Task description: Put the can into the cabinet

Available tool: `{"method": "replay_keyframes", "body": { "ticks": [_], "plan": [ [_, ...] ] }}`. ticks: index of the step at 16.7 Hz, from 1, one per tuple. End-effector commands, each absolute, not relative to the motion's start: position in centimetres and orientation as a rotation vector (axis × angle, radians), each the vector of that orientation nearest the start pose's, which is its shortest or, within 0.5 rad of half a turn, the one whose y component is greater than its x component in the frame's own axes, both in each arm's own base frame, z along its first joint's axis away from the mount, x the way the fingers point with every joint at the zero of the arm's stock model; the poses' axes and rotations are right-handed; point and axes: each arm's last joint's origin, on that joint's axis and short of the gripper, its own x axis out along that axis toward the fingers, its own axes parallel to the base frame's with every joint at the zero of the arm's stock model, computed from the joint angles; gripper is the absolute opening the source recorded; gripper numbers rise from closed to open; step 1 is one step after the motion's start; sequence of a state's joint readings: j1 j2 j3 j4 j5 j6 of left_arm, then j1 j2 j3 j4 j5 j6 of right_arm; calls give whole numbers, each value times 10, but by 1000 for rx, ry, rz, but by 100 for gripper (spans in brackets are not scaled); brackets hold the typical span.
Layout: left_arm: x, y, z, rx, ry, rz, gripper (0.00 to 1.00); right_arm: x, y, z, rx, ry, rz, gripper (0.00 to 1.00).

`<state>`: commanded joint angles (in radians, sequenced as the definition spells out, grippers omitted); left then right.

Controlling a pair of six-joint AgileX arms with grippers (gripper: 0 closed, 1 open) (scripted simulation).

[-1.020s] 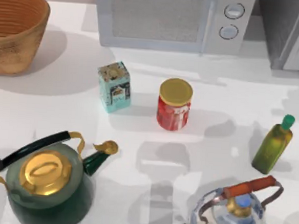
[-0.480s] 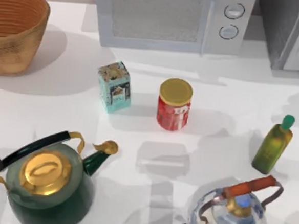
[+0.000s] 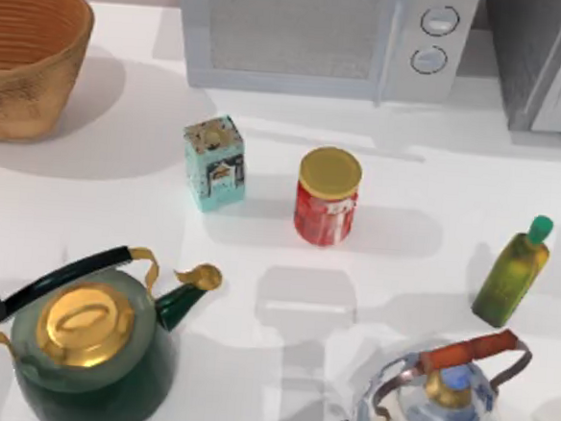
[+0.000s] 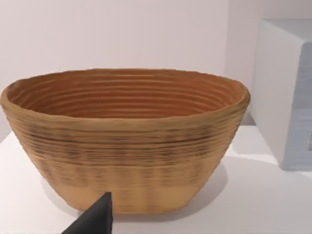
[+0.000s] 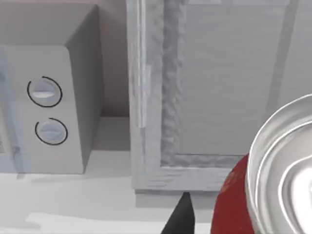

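Close to the right wrist camera is the can [image 5: 233, 204], small and red with a shiny silver top. My right gripper [image 5: 219, 219] is shut on it, and one dark fingertip [image 5: 181, 214] shows beside its red side. Just beyond stands the cabinet [image 5: 153, 97], tall, grey and speckled, with its paler framed door [image 5: 224, 83] closed. The cabinet [image 3: 542, 55] is at the table's back right corner in the top view. My left gripper [image 4: 95, 220] is parked at the table's left edge, facing the basket.
A white microwave [image 3: 322, 35] stands left of the cabinet. On the table are a wicker basket [image 3: 27, 53], a teal box [image 3: 214, 163], a gold-lidded red jar [image 3: 327, 196], an oil bottle [image 3: 513, 272], a green kettle [image 3: 88, 346] and a blue-white kettle [image 3: 441, 400].
The arm shadows on the table's right half have shifted and thinned out. None of the objects on the table has moved.
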<state>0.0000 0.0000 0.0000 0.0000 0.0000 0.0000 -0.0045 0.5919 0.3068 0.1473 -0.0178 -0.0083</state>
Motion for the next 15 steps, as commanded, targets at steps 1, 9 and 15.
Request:
{"method": "replay_keyframes", "body": {
  "ticks": [1,9,15],
  "plan": [
    [106,-1,160,0,0,0,100,145,-1,218,-13,105,16,0],
    [106,-1,160,0,0,0,100,106,-1,163,0,1,3,0],
    [106,-1,160,0,0,0,100,106,-1,161,2,1,1,0]
  ]
}}
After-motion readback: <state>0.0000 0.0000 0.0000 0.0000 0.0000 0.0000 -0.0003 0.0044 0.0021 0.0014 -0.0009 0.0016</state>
